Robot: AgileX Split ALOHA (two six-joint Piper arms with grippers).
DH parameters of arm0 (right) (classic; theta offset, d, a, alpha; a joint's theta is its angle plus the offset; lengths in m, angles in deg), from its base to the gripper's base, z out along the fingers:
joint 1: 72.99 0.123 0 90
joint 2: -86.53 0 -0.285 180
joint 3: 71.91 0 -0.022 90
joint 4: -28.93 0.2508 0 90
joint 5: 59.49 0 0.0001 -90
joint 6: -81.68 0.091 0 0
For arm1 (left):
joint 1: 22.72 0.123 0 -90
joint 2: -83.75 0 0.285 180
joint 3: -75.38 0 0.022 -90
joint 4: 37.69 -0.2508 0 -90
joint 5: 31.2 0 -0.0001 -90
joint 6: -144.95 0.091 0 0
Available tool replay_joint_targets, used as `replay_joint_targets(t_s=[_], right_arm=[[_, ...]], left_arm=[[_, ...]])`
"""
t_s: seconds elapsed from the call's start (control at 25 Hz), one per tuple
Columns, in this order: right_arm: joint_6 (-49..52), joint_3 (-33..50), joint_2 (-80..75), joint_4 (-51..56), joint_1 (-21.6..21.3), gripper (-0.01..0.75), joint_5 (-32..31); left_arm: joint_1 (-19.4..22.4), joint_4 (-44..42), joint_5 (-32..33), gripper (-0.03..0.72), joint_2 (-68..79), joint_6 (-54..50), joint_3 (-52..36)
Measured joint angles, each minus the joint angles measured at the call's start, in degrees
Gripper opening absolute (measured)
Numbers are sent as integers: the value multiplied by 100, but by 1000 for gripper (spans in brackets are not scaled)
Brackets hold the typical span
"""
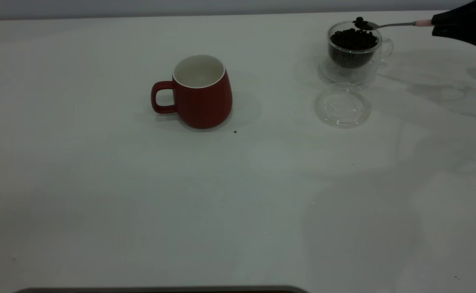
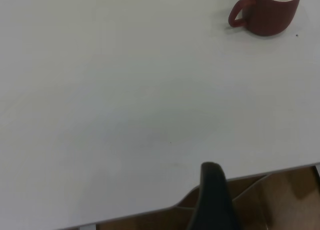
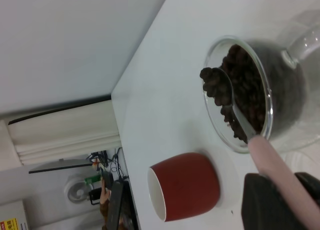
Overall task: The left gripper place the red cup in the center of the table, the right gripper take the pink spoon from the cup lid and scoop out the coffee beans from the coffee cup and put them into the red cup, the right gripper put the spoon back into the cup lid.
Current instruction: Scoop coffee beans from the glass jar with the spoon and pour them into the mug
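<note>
The red cup [image 1: 200,92] stands upright and empty near the table's middle, handle to the left; it also shows in the left wrist view [image 2: 267,11] and the right wrist view [image 3: 184,191]. The glass coffee cup [image 1: 354,51] full of beans stands at the far right. My right gripper [image 1: 437,25] is shut on the pink spoon [image 1: 423,23], whose bowl [image 3: 216,84] carries beans just above the coffee cup's rim. The clear cup lid [image 1: 342,106] lies empty in front of the coffee cup. One finger [image 2: 214,197] of my left gripper shows over the table's near-left edge.
A stray coffee bean [image 1: 235,131] lies on the table just right of the red cup's base. A dark edge [image 1: 160,289] runs along the table's front.
</note>
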Motion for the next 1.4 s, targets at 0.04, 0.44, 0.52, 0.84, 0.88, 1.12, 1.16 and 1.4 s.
replay_joint_targets(t_s=[0.04, 0.44, 0.52, 0.84, 0.88, 1.12, 1.16, 1.4], right_arm=[[-2, 0, 0, 3, 0, 101, 0], [-2, 0, 19, -9, 216, 101, 0], [-2, 0, 19, -9, 300, 101, 0], [8, -5, 38, -9, 703, 101, 0], [16, -5, 50, -9, 777, 101, 0], [23, -5, 175, -3, 1215, 101, 0], [23, -5, 182, -3, 1285, 101, 0], [48, -5, 200, -3, 1804, 101, 0]], left_arm=[[0, 0, 0, 587, 0, 0, 0], [0, 0, 0, 587, 0, 0, 0], [0, 0, 0, 587, 0, -12, 0], [0, 0, 0, 587, 0, -12, 0], [0, 0, 0, 587, 0, -12, 0], [0, 0, 0, 587, 0, -12, 0], [0, 0, 0, 587, 0, -12, 0], [0, 0, 0, 587, 0, -12, 0]])
